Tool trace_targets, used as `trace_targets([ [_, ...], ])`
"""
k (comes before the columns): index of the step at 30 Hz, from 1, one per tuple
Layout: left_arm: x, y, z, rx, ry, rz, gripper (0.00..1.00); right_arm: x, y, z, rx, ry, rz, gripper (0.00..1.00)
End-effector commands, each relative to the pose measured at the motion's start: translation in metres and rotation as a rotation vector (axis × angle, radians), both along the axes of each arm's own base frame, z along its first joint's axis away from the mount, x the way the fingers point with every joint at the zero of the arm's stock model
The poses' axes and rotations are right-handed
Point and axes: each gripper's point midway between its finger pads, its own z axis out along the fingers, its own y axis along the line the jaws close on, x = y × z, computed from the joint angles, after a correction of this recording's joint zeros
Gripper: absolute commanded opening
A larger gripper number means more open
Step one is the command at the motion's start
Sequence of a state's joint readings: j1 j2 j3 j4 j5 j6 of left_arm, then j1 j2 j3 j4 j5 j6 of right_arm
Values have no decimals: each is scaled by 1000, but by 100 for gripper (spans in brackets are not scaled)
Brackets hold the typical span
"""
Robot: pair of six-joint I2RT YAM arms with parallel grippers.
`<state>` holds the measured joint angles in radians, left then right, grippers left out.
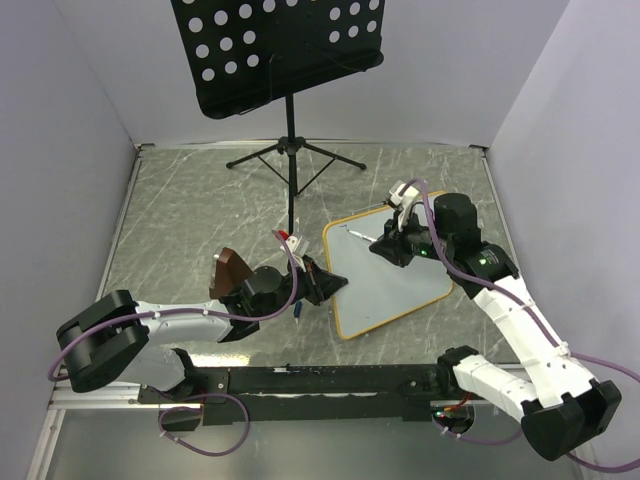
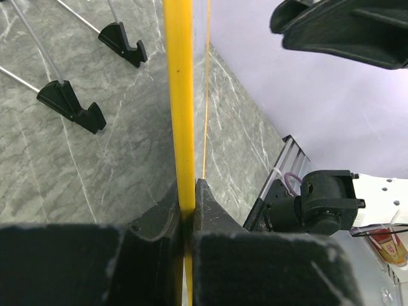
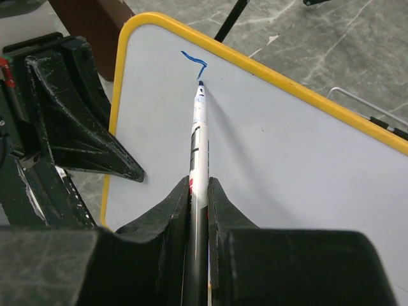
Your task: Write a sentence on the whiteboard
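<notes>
The whiteboard (image 1: pixel 400 285), white with a yellow-orange frame, lies tilted on the marble table. My left gripper (image 1: pixel 325 283) is shut on its left edge; in the left wrist view the yellow frame (image 2: pixel 180 95) runs straight up from between the closed jaws of this gripper (image 2: pixel 188 204). My right gripper (image 3: pixel 199 191) is shut on a white marker (image 3: pixel 199 140) over the board's (image 3: pixel 287 159) far left part. The marker's tip rests at the end of one short blue stroke (image 3: pixel 194 64), the only writing of the sentence that shows.
A black perforated music stand (image 1: pixel 280 50) rises behind the board, and its tripod feet (image 2: pixel 73 108) rest on the table close to the board's far edge. A small blue object (image 1: pixel 299 312) lies by my left gripper. Grey walls close in the table's sides.
</notes>
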<state>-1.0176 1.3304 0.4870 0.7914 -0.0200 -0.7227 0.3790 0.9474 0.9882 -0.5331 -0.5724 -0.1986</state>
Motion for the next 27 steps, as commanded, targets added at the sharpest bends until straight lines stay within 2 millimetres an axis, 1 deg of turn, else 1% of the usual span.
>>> trace_targets([
  [1, 6, -1, 43, -104, -101, 26, 1, 6, 5, 4, 11, -17, -16, 0],
  [5, 6, -2, 44, -106, -104, 20, 1, 10, 8, 4, 9, -16, -23, 0],
  [12, 6, -5, 43, -97, -109, 7, 1, 14, 12, 11, 27, -20, -25, 0],
  [21, 6, -7, 42, -99, -110, 3, 1, 4, 21, 15, 53, -11, 47, 0],
  [27, 6, -7, 42, -100, -108, 4, 1, -4, 25, 12, 51, -3, 97, 0],
])
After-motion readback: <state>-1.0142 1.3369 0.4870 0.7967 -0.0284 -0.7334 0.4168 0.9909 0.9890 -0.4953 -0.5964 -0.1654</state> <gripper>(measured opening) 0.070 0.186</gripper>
